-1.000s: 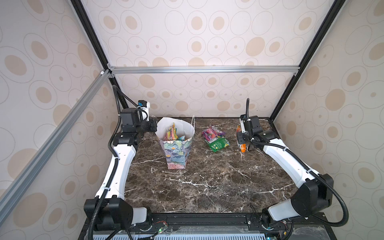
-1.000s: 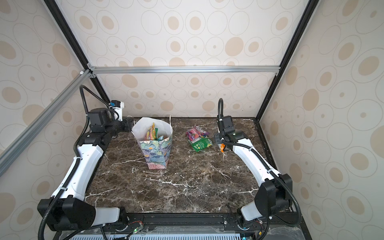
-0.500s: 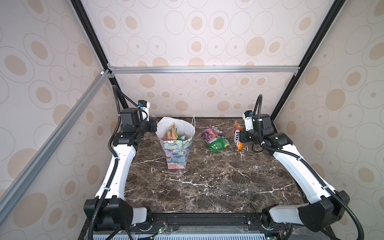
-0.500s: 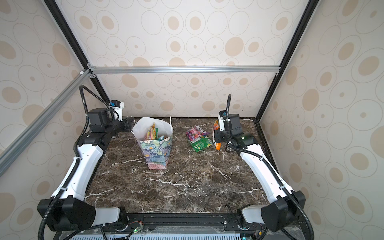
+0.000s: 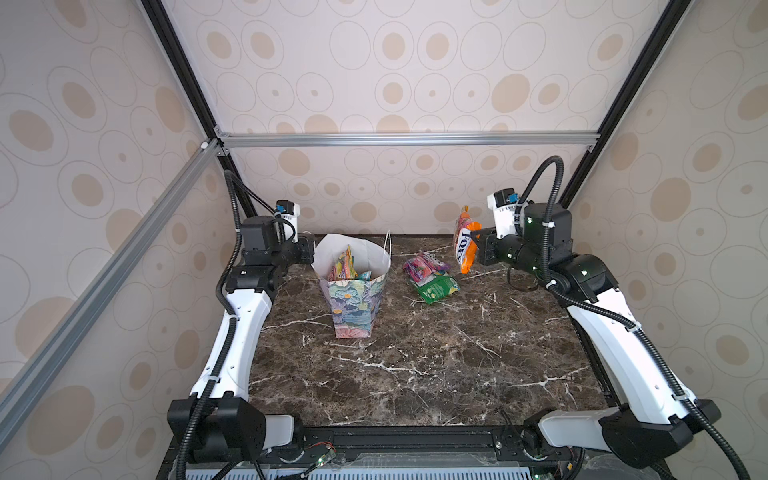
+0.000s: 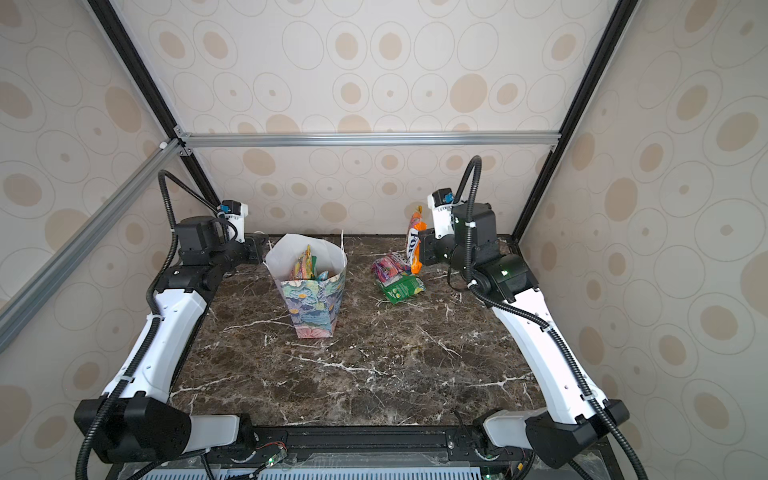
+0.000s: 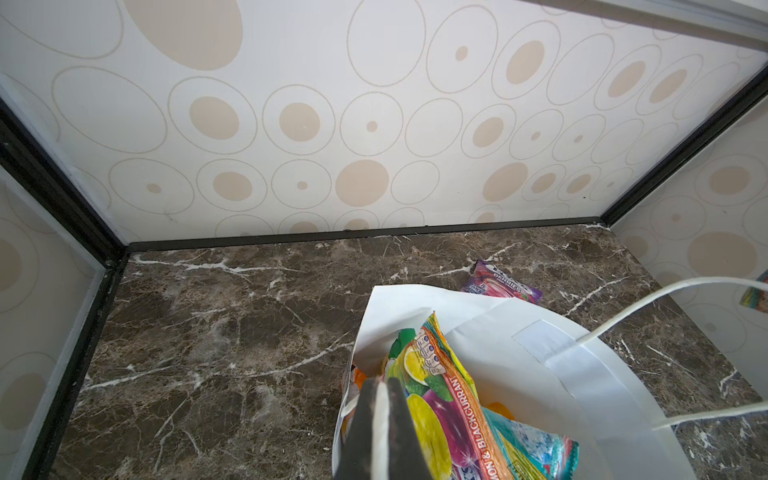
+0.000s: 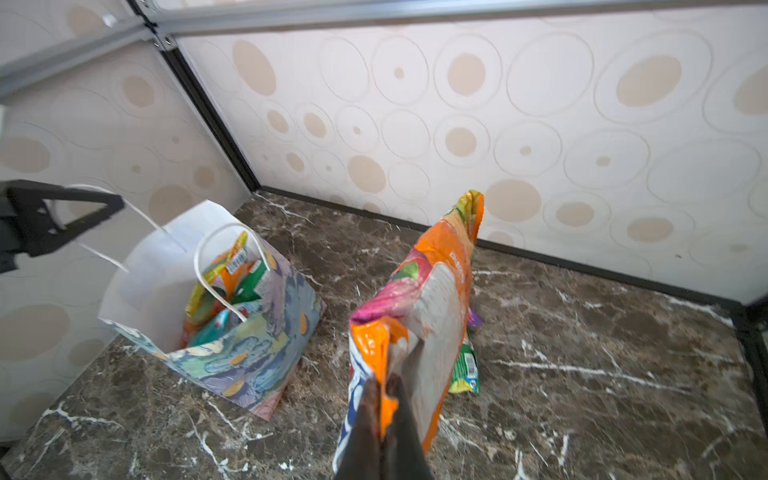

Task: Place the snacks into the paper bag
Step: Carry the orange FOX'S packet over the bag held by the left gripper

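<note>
Left tool (image 5: 311, 250): clenched on the left cord handle of the paper bag (image 5: 353, 307); in the left wrist view a white cord shows pinched between the dark fingers (image 7: 361, 415).

Paper bag: stands upright on the tabletop (image 5: 415, 365), left of the middle in both top views. The mouth is open and the inside is white. The outside is painted in blue, green and pink. A thin white cord handle (image 5: 388, 245) stands up at its right rim.

Packets in the bag (image 5: 344, 268): several lie inside. One yellow-and-orange packet stands tallest, and a teal one sits lower beside it.

Pink-purple packet (image 5: 422, 264): lies flat on the tabletop, right of the bag and apart from it.

Green packet (image 5: 436, 288): lies on the tabletop touching the pink-purple packet, on its nearer side.

Orange packet (image 5: 464, 245): hangs on end in the air, clear of the tabletop and just right of the two loose packets. Dark lettering shows on its face.

Right tool (image 5: 478, 246): clenched on the orange packet's edge; in the right wrist view the fingers (image 8: 365, 415) pinch its lower part.
</note>
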{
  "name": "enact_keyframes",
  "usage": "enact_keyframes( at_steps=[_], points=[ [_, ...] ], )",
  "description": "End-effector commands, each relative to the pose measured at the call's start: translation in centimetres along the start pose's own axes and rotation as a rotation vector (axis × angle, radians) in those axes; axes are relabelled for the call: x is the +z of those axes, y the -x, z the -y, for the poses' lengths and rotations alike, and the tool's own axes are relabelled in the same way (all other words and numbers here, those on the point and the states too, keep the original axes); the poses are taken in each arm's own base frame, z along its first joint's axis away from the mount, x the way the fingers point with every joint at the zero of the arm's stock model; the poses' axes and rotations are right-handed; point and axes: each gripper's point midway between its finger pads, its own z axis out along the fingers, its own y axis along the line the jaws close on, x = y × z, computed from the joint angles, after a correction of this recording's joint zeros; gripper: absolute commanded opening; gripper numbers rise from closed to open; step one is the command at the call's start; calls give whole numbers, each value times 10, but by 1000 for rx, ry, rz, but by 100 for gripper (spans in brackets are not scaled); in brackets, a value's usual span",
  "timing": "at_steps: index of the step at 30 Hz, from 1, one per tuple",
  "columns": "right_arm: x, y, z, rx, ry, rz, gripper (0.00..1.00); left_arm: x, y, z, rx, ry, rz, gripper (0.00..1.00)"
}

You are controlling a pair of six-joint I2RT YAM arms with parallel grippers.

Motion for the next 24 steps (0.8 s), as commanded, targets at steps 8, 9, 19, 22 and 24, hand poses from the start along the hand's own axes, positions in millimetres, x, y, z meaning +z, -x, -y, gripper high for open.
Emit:
enact_keyframes(
  at_steps=[8, 9, 19, 22, 24],
  points=[
    [-1, 45, -54, -111, 99, 68, 0, -16, 26, 12, 42, -32, 90, 0],
    [-1, 48, -58, -117, 107, 69, 0, -15, 26, 11, 40, -32, 87, 0],
    [-5, 75, -91, -159, 164, 136, 0, -15, 26, 12, 40, -36, 90, 0],
    [-4, 83, -102, -163, 194, 159, 0, -15, 25, 12, 40, -37, 87, 0],
    [-5, 89, -110, -171, 211, 176, 0, -15, 26, 12, 40, -36, 88, 0]
  ],
)
